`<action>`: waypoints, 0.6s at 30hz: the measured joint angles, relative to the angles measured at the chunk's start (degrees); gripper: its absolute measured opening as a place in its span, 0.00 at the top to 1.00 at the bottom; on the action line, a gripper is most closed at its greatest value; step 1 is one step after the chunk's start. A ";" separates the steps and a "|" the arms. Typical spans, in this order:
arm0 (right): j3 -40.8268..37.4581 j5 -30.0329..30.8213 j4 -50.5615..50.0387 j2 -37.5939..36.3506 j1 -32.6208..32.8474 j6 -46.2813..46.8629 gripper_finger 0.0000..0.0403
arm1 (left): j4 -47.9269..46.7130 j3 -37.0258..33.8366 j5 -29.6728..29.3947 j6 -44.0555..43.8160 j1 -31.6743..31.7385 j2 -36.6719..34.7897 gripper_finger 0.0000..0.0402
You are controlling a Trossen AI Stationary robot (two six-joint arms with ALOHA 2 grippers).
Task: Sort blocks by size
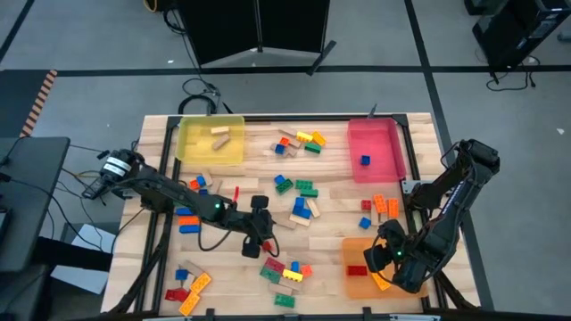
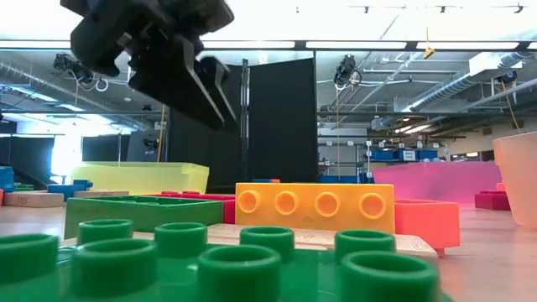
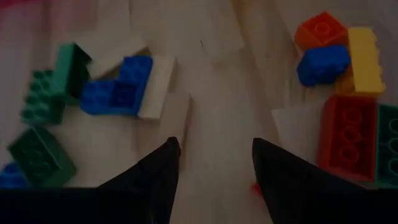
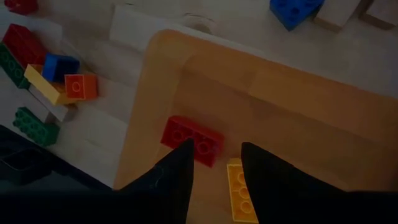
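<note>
Wooden tabletop [image 1: 339, 192] carries the scattered blocks [image 1: 303, 192], loose in clusters between three trays. My left gripper [image 3: 214, 165] hangs over bare wood at mid-table, fingers apart and empty; a blue brick [image 3: 115, 90] against a tan block [image 3: 155, 87] lies beyond one fingertip, and a red brick [image 3: 348, 137] with a yellow brick [image 3: 365, 59] lies beyond the other. My right gripper [image 4: 214, 163] hangs well above the orange tray [image 4: 298, 106] at the near right corner, fingers slightly apart, holding nothing, directly above a red brick [image 4: 189, 138] and a yellow brick [image 4: 239, 190] resting on the tray floor.
</note>
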 joint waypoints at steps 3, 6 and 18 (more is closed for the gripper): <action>0.00 0.00 0.00 0.00 0.00 -0.02 0.63 | -0.03 0.00 0.08 -1.64 0.00 1.41 0.38; 0.00 0.00 0.10 0.00 0.00 -0.10 0.63 | 0.09 0.00 -2.92 -1.47 0.00 1.49 0.29; 0.00 0.00 0.94 0.00 0.00 -0.12 0.63 | 8.30 0.00 -9.00 -0.17 0.31 1.41 0.19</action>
